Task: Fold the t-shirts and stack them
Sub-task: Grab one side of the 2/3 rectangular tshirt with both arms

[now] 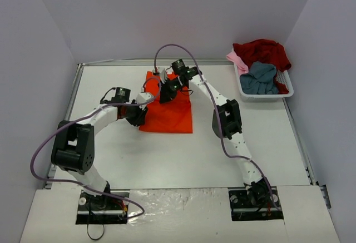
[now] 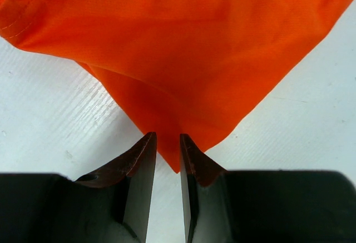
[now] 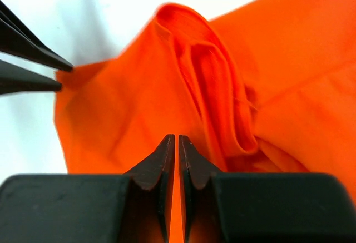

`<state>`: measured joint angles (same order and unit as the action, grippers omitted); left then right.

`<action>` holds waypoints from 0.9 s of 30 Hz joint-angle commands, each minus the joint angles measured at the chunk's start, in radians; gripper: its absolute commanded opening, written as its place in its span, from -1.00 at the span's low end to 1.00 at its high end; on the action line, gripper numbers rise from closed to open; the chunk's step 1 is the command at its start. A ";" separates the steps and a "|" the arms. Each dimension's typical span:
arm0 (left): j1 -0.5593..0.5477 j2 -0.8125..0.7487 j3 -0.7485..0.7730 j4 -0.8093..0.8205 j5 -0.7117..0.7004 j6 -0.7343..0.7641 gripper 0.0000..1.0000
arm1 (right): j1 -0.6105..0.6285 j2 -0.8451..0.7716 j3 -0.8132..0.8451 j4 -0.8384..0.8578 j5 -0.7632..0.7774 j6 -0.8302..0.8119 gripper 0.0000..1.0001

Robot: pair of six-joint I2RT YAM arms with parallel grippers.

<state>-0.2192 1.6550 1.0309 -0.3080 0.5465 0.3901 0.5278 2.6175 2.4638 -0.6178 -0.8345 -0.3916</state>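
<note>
Orange-red, the soft cloth short-sleeved t-shirt (image 1: 169, 112) lies on the white table (image 1: 167, 159) near the middle of its far edge. It has been brought in to a rough rectangle, but there is a bunched ridge across its middle, so I judge its fold partly made and not finished. The left gripper (image 2: 168, 137) sits at the shirt's left edge, jaws a narrow way apart, with a corner tip of the cloth lying in the gap; whether it pinches that corner I cannot tell. The right gripper (image 3: 176, 138) is over the rumpled middle part, its jaws closed almost to a slit, with no fold of cloth plainly caught between them. In the table's far right corner the white slatted plastic basket (image 1: 261, 97) holds a dark red t-shirt (image 1: 264, 51), a dusty grey-blue t-shirt (image 1: 260, 79) and a pale pink t-shirt (image 1: 238, 60), all crumpled and unfolded. No stack shows anywhere, so most of the task looks left to do.
</note>
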 commanded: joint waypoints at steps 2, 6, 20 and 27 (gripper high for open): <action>0.007 -0.044 0.003 -0.006 0.078 -0.037 -0.54 | 0.018 0.003 0.086 -0.016 -0.066 0.031 -0.82; 0.007 -0.023 0.009 -0.009 0.092 -0.039 -0.54 | 0.032 0.038 0.116 -0.011 -0.057 0.033 -0.78; 0.007 -0.004 -0.003 -0.017 0.082 -0.027 -0.54 | 0.054 0.159 0.153 0.047 0.037 0.105 -1.00; 0.020 -0.012 0.003 -0.025 0.044 -0.026 -0.54 | 0.054 0.184 0.123 0.046 0.048 0.102 -1.00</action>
<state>-0.2169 1.6585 1.0225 -0.3122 0.5968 0.3622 0.5713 2.7770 2.5855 -0.5636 -0.8230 -0.2897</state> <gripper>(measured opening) 0.229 0.001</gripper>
